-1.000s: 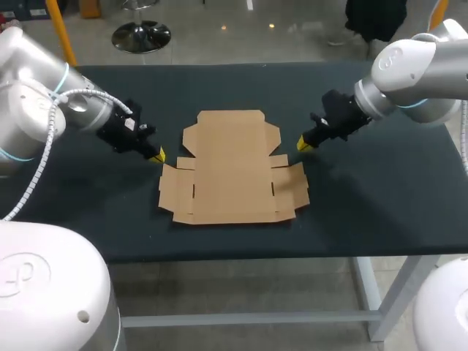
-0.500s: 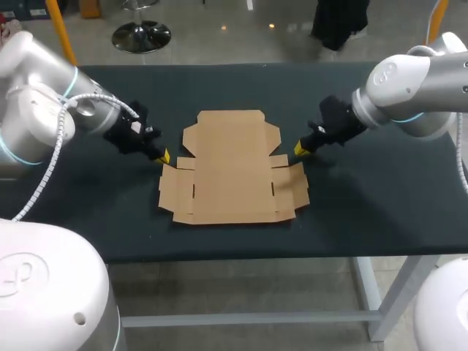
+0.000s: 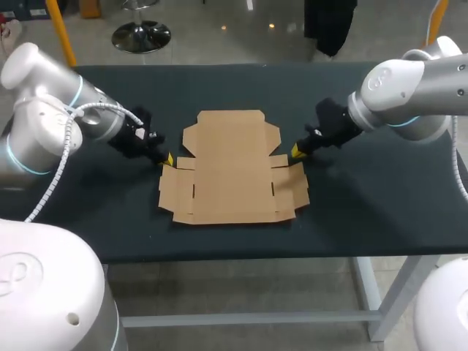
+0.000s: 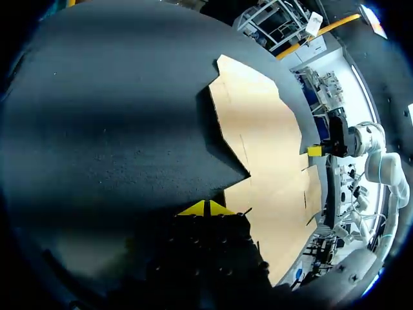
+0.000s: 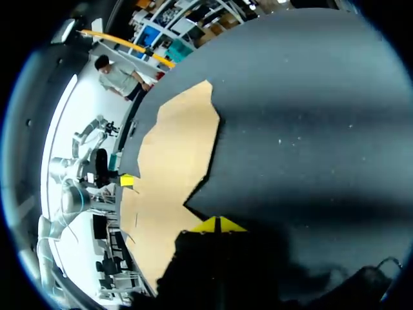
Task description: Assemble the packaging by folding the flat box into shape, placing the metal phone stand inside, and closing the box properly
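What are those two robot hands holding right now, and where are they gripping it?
Nothing. The left hand and right hand have their yellow tips pressed together, empty, beside opposite edges of the flat box, which lies unfolded on the table.

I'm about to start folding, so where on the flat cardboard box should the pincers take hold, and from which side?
Take the flat box by its outer side flaps, the left pincer coming in low from the left, the right pincer from the right. It lies flush on the table, so only those thin free edges can likely be lifted.
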Available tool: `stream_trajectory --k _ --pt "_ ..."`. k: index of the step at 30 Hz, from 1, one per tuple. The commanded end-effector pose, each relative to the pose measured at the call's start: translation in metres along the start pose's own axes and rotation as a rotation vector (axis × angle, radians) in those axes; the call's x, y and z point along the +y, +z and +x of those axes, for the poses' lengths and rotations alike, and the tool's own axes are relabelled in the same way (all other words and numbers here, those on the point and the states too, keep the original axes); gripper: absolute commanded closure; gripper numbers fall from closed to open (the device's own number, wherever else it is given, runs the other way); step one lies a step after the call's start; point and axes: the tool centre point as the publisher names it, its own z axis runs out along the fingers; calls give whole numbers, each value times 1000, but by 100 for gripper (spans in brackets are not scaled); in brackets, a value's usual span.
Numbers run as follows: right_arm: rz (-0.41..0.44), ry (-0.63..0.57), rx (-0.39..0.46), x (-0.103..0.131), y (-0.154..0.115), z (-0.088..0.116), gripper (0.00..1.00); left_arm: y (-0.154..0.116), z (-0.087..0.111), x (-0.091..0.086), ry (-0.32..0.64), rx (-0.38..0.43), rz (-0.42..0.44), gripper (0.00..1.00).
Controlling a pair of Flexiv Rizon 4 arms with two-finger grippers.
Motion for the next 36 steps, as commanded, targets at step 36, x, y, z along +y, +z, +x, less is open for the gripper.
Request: stream_trajectory --k 36 --pt "-13 -15 73 -8 22 11 100 13 -5 3 29 81 -37 100"
